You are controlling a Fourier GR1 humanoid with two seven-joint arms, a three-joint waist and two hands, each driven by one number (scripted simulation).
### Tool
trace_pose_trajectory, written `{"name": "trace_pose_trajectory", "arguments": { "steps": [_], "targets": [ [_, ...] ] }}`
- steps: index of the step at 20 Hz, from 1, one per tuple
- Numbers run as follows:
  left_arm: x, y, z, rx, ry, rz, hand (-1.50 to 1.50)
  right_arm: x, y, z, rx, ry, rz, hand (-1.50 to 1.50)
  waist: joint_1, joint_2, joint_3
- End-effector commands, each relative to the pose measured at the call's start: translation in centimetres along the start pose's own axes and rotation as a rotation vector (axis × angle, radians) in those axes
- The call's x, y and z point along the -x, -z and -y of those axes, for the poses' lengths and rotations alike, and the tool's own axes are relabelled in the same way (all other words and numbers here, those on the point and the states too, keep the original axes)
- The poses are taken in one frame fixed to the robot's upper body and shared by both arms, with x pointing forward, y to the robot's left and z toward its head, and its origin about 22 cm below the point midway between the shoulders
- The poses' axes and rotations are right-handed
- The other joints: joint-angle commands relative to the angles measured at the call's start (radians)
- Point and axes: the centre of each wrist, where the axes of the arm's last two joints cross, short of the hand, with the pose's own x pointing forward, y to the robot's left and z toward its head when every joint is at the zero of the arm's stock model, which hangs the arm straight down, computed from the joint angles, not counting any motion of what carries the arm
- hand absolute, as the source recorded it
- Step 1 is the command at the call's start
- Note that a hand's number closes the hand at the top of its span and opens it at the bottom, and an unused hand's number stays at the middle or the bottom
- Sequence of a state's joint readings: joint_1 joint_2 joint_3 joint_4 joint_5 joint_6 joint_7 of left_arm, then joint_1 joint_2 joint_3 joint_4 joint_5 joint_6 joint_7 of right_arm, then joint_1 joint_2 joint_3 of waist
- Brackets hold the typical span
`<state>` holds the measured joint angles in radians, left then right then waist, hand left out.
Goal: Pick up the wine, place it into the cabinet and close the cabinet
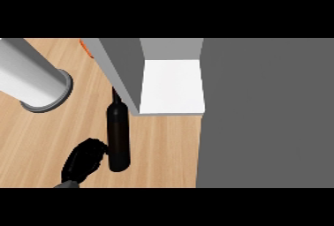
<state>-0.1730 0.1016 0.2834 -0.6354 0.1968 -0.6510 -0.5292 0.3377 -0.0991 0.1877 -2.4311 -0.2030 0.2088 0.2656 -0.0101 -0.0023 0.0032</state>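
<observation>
Fingers (91,150) of your left hand (81,161) are curling against the wine (118,137), not gripping it. It's lying with its neck pointing up-frame toward the cabinet (171,86).

Even, bright light – soft faint shadows on the counter (39,141) – no glare.

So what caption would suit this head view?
A black hand beside a dark wine bottle lying before the open cabinet.

Light wooden counter (46,141) across the left half of the view. Big grey cylinder (29,75) lying tilted at upper left — wider ring at its lower end, resting on the wood. Small orange thing (85,47) near the top edge — mostly hidden, kind unclear.
</observation>
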Motion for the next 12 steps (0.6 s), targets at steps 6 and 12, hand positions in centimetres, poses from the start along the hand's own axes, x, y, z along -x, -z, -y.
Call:
{"name": "trace_pose_trajectory", "arguments": {
  "steps": [6,12],
  "targets": [
    [0.2,1.8,2.0,-0.062,0.215,0.192,1.5,-3.1,-1.4,-0.6,-0.015,0.017,0.056,-1.5,-0.004,0.001,-0.004],
    [-2.6,2.5,1.4,-0.111,0.456,0.308,1.5,-1.9,-1.6,-0.9,-0.012,0.031,0.041,-1.5,0.0,-0.002,-0.003]
  ]
}}
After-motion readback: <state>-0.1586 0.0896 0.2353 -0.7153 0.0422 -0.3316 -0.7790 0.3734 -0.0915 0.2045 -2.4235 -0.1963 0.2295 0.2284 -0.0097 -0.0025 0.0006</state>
